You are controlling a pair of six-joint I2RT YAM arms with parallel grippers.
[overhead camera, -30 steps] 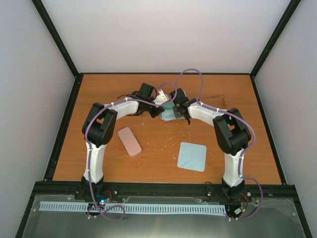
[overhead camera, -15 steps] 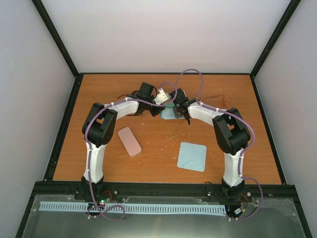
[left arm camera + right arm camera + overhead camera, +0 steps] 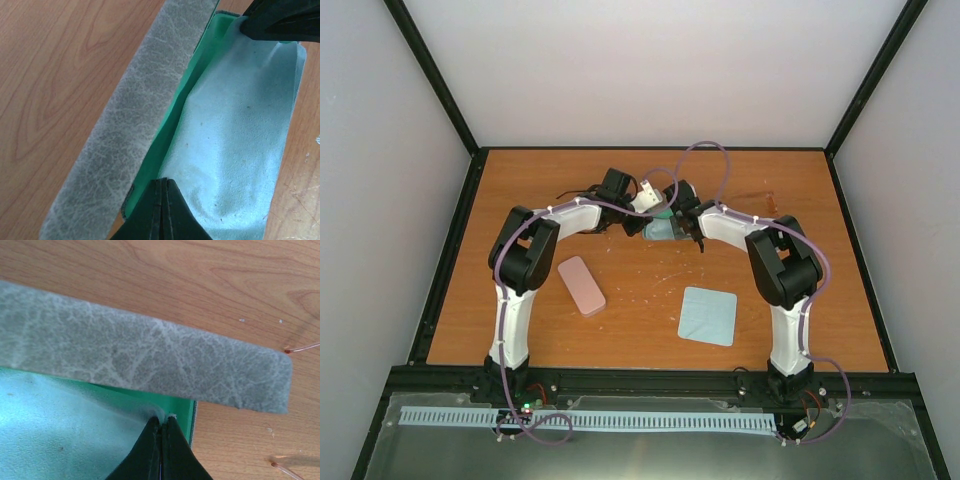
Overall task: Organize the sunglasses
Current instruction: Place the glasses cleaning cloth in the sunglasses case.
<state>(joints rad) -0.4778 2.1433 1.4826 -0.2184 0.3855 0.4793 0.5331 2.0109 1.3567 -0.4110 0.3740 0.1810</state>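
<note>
An open grey case (image 3: 665,232) with green lining (image 3: 172,125) lies at the table's middle back. A pale blue cloth (image 3: 235,130) is spread inside it. My left gripper (image 3: 162,181) is shut on the cloth's near edge. My right gripper (image 3: 162,417) is shut on its opposite corner, and its fingers (image 3: 280,22) show in the left wrist view. The grey lid (image 3: 140,360) stands open beside both. Dark black sunglasses (image 3: 578,192) lie behind the left arm. Faint reddish-brown sunglasses (image 3: 760,200) lie to the right, with their thin temple arms (image 3: 302,347) on the wood.
A shut pink case (image 3: 581,285) lies at the front left. A second pale blue cloth (image 3: 708,315) lies flat at the front right. A black frame (image 3: 450,260) borders the wooden table (image 3: 640,300), with grey walls around it.
Both arms' elbows have shifted slightly. The grippers stay shut at the grey case with the cloth.
</note>
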